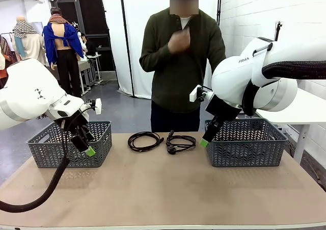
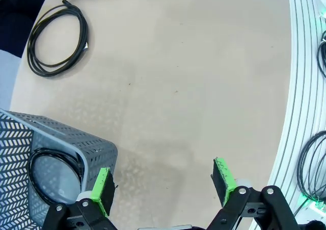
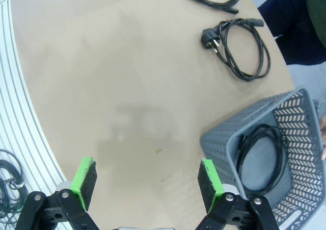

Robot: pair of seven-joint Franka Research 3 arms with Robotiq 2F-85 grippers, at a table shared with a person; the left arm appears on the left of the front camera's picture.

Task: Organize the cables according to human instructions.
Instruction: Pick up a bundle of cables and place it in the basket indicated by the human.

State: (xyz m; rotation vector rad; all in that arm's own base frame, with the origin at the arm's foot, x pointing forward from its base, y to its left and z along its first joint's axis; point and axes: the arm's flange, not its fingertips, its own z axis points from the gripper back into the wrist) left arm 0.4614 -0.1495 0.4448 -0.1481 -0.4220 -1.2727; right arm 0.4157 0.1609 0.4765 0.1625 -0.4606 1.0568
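Left gripper (image 2: 164, 181), right gripper (image 3: 147, 181): jaws released, empty. One coiled cable (image 1: 175, 146) on desk (image 1: 163, 189) left of right-hand basket (image 1: 247, 143); second cable (image 1: 147, 148) farther left; third cable (image 3: 241, 156) inside basket.

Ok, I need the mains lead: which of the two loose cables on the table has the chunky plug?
The right cable, beside the right basket; the left cable shows only slim ends.

Seemingly four cables (image 2: 84, 33), two baskets (image 1: 71, 151), two grippers (image 2: 165, 184).
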